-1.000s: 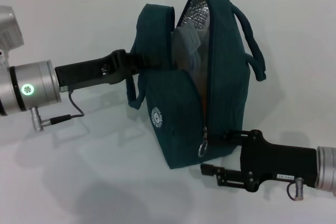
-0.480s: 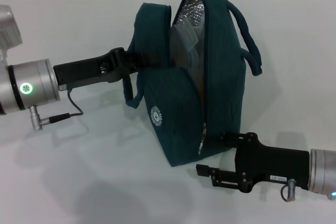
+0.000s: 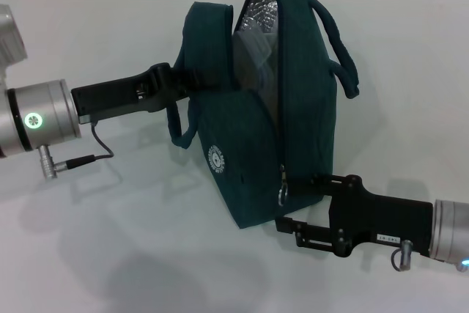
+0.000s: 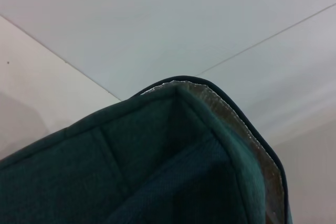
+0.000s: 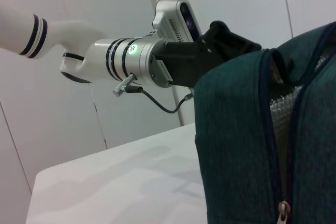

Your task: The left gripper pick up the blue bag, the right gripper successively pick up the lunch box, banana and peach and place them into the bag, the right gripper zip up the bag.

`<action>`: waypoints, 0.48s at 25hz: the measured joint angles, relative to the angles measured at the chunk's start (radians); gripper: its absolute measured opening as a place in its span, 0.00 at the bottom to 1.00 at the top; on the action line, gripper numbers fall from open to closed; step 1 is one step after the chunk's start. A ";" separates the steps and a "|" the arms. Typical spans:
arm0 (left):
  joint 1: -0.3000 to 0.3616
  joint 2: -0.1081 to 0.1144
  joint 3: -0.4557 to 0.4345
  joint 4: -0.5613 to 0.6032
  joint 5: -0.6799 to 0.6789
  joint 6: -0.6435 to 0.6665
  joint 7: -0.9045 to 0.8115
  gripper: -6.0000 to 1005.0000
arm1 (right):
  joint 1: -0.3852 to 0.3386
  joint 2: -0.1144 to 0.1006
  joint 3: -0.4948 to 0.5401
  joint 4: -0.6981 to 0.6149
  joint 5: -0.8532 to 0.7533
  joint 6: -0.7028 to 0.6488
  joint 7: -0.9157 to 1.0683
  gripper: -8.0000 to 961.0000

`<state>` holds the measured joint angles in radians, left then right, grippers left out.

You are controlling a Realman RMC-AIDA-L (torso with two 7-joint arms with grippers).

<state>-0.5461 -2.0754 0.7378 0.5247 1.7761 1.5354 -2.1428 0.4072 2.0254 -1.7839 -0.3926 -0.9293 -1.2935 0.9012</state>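
Teal fabric: the blue bag point(image 3: 267, 108) stands upright on the white table point(image 3: 110, 254), mouth gaping toward twelve o'clock with silver foil lining point(image 3: 256, 12) showing inside.
Left hold: our left gripper point(image 3: 187, 82) comes in from nine o'clock and is pinched on the bag's near panel or handle at the upper edge. We judge this grip props the bag up and braces it against the pull of zipping.
Right approach: our right gripper point(image 3: 289, 203) sits low at five o'clock, upper finger against the bag's front edge and lower finger below it. The two fingers are spread with a gap between; we cannot tell whether they are pinching the pull.
Zipper: the metal ring pull point(image 3: 283, 192) hangs near the bottom of the track, touching or just beside the upper finger, so the opening remains unzipped for most of its height.
Contents: something pale shows in the mouth, probably the lunch box; banana and peach are hidden from us.
Stage: we judge the packing done and zipping barely started.
Next need: a firm pinch on the ring, then travel up the curved track while the left side holds steady.
Risk: the pull may slip free, or the bag may tip.
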 joint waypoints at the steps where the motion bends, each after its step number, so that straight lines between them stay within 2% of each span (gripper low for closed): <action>1: -0.001 0.000 0.000 0.000 0.000 0.000 0.001 0.04 | 0.002 0.000 0.000 -0.001 0.000 0.001 0.000 0.66; 7: -0.001 0.000 0.000 0.000 -0.001 0.000 0.002 0.05 | 0.007 0.001 -0.007 -0.001 0.003 0.007 -0.001 0.66; 12: -0.002 0.000 0.000 0.000 -0.001 0.000 0.003 0.05 | 0.033 0.002 -0.059 -0.008 0.021 0.015 -0.001 0.66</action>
<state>-0.5479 -2.0755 0.7378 0.5247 1.7754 1.5354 -2.1399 0.4399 2.0278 -1.8424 -0.4006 -0.9079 -1.2787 0.9005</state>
